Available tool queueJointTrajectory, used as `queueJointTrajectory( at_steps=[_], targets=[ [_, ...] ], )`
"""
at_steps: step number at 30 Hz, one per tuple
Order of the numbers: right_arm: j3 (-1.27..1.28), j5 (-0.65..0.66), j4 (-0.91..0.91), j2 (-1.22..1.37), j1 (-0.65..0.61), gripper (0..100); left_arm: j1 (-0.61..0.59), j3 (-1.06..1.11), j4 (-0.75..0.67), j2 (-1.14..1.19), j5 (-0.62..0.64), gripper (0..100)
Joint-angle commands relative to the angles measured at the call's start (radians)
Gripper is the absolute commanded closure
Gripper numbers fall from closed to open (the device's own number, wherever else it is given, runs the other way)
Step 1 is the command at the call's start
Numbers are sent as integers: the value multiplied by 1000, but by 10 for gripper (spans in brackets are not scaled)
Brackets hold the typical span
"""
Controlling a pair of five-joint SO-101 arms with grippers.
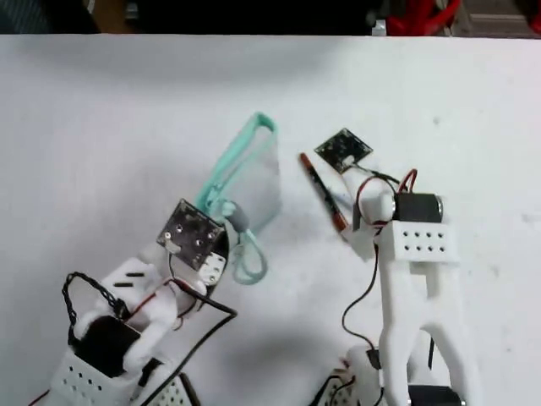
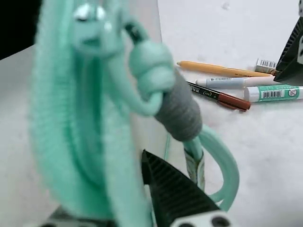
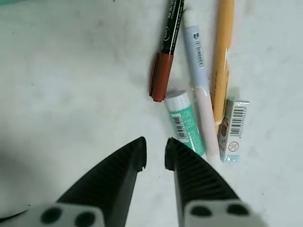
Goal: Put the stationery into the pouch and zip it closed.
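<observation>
White matte tabletop [image 1: 101, 110], two arms side by side. L gripper [image 2: 132, 182]: jaws, one ribbed black, pinch the mint-green woven zipper band [image 2: 90, 118] of a translucent soft-plastic pouch [image 1: 258, 173] (1 pc.), which is held on edge, tilted. Mint cord loop [image 2: 222, 165] w/ 1 knot [image 2: 149, 71] & 1 grey cylindrical bead [image 2: 182, 111] runs from the band. R gripper [image 3: 155, 152]: jaws a narrow slit apart, nothing between, tips near the glue stick. Stationery, 5 pcs., all on the table outside the pouch:
- 1 black marker w/ red-brown cap [image 3: 165, 47]
- 1 slim white pen [image 3: 199, 80]
- 1 orange pen [image 3: 222, 56]
- 1 round mint-and-white glue stick [image 3: 184, 123]
- 1 small rectangular block in a barcoded sleeve [image 3: 232, 125]

Pens, glue stick & block lie side by side, touching; marker just beside.
</observation>
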Motion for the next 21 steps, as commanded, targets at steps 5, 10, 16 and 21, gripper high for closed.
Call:
queueJointTrajectory(
  at_steps=[5, 10, 16, 21],
  targets=[
    [-80, 9, -38, -35, 56, 906, 5, -8, -37, 19, 8, 978],
    [-84, 15, -44, 1, 59, 979, 5, 3, -51, 19, 8, 978],
    [-84, 14, -74, 47, 61, 833, 5, 5, -51, 19, 8, 978],
    [-83, 15, -93, 61, 62, 969, 5, 5, -49, 19, 8, 977]
  ],
)
